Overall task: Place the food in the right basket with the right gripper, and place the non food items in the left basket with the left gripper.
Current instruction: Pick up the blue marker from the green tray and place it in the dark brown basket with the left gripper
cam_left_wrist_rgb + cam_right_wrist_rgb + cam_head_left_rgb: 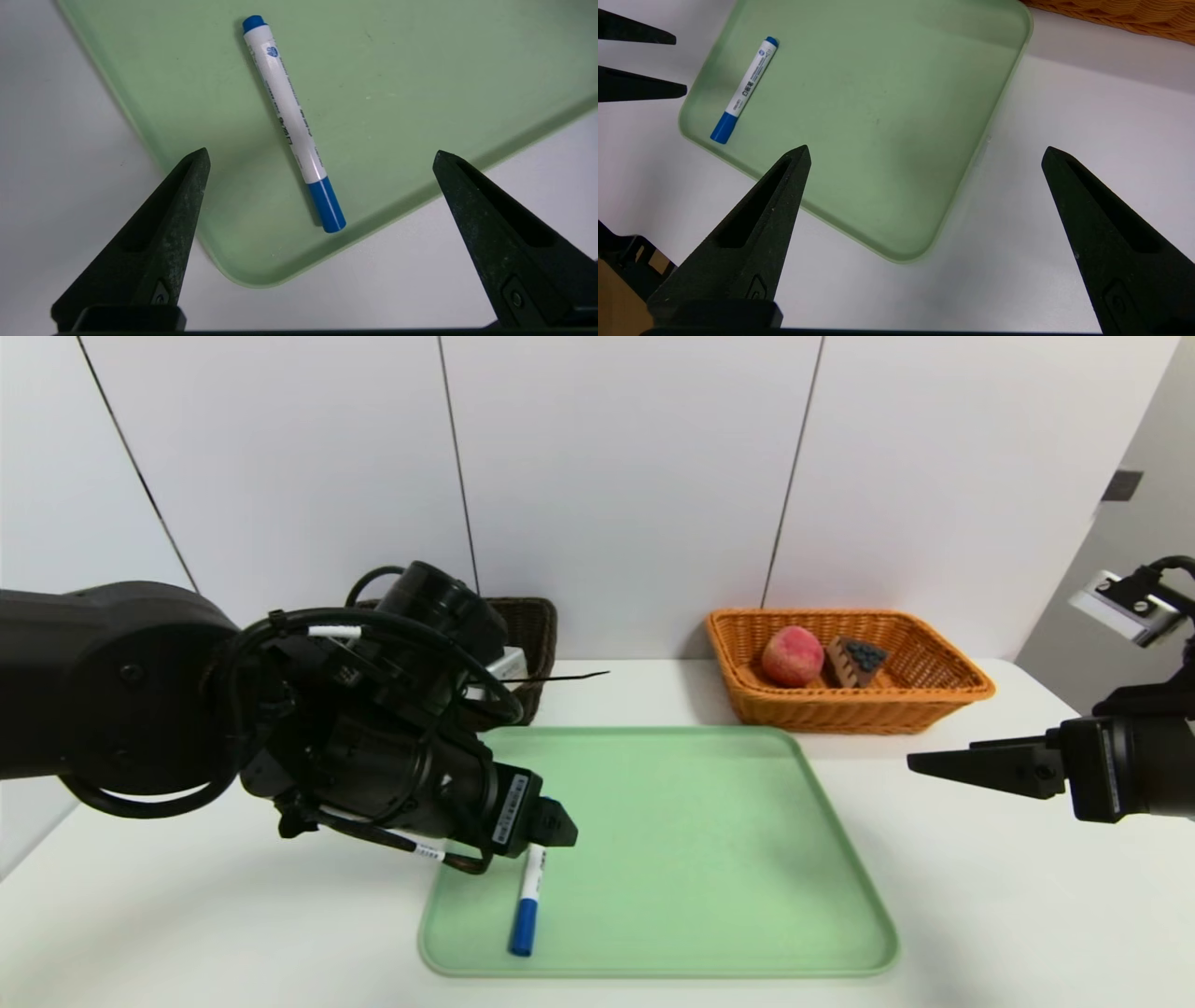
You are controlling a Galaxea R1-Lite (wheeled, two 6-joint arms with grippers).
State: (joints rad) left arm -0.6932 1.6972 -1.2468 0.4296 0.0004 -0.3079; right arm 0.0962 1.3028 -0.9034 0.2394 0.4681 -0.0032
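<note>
— One thing is left on the tray: the marker (527, 903). It lies near the front left corner of the green tray (747, 859), blue cap toward the front edge.

— And your fingers?

— My left gripper (320, 158) hangs just above the marker, fingers spread wide, touching nothing. My right gripper (943, 766) waits off the tray's right edge, fingers also spread and empty.

— What is done?

— The right basket (943, 695), at the back of the desk, holds a peach (793, 655) and a brown cake slice (854, 660). So the food seems finished, I think. The marker must go in the left basket (534, 625), behind my left arm.
</note>
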